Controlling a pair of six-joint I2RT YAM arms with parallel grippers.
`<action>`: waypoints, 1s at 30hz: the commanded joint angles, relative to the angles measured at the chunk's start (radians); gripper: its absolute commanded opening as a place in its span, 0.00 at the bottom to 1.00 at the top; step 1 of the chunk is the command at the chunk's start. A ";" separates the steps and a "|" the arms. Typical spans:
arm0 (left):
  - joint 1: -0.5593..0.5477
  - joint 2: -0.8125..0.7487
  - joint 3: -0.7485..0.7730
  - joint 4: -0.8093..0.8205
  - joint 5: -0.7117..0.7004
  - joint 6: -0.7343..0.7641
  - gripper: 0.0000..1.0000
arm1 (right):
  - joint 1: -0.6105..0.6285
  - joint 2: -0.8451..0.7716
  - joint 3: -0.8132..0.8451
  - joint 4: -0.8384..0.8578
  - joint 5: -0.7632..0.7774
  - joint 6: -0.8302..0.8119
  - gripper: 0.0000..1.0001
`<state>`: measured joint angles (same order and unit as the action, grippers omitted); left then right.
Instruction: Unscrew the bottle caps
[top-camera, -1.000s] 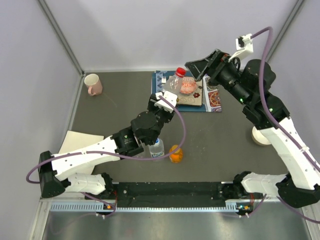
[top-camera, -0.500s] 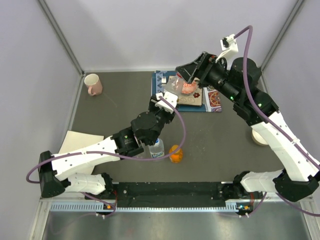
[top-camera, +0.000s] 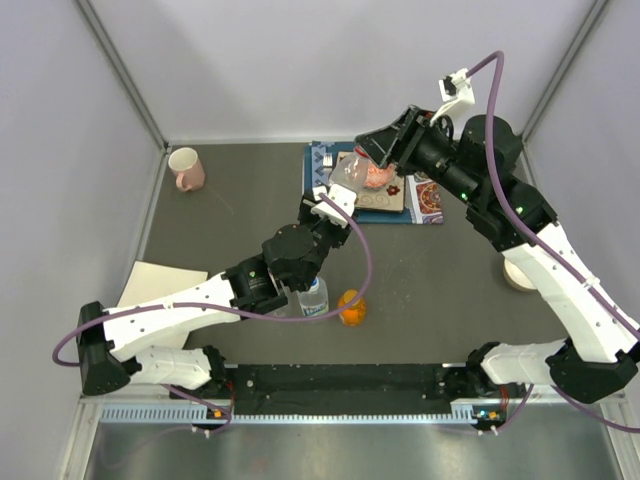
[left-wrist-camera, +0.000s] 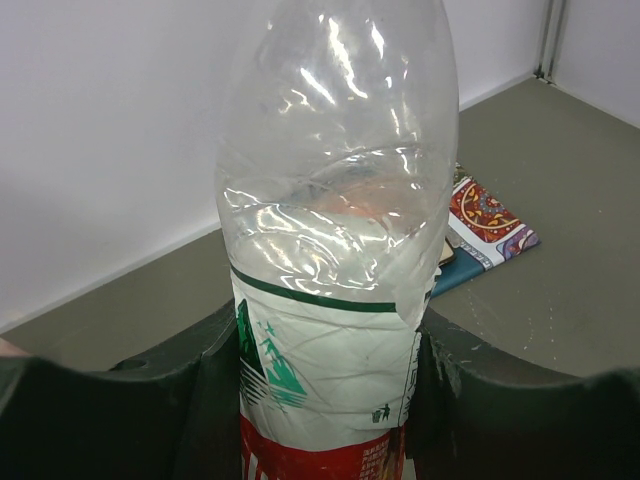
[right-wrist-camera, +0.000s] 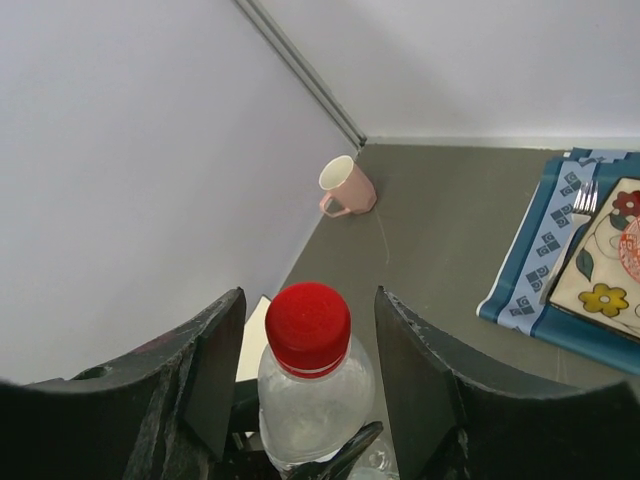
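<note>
My left gripper (left-wrist-camera: 325, 395) is shut on the clear bottle with a red label (left-wrist-camera: 335, 250) and holds it upright above the table. In the right wrist view its red cap (right-wrist-camera: 308, 325) sits between the fingers (right-wrist-camera: 215, 370) of my right gripper (right-wrist-camera: 310, 345), with a gap on each side, so that gripper is open. From above, the right gripper (top-camera: 385, 148) covers most of the cap and the bottle's body (top-camera: 346, 173) shows. A bottle with a blue-white label (top-camera: 313, 297) and a short orange bottle (top-camera: 351, 308) stand near the front.
A pink mug (top-camera: 186, 168) lies at the back left. A blue patterned mat (top-camera: 322, 160) with a plate lies at the back centre. A white sheet (top-camera: 160, 280) is under the left arm. A pale round object (top-camera: 519, 276) stands at the right.
My right gripper has swung left over the top of the held bottle, and its jaws have narrowed around the red cap. The left arm and the bottle have stayed still.
</note>
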<state>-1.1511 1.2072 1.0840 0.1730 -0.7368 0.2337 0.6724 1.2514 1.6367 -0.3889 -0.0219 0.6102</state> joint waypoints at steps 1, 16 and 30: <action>-0.006 -0.018 -0.007 0.045 0.005 -0.017 0.45 | 0.010 -0.009 -0.001 0.042 -0.015 -0.009 0.53; -0.006 -0.028 -0.009 0.042 0.011 -0.023 0.45 | 0.010 -0.017 -0.037 0.048 -0.041 -0.009 0.30; 0.036 -0.107 0.025 -0.098 0.429 -0.103 0.45 | 0.007 -0.078 0.001 0.010 -0.165 -0.193 0.00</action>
<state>-1.1431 1.1641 1.0645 0.1310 -0.6003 0.1810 0.6720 1.2076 1.5784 -0.3660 -0.0837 0.5423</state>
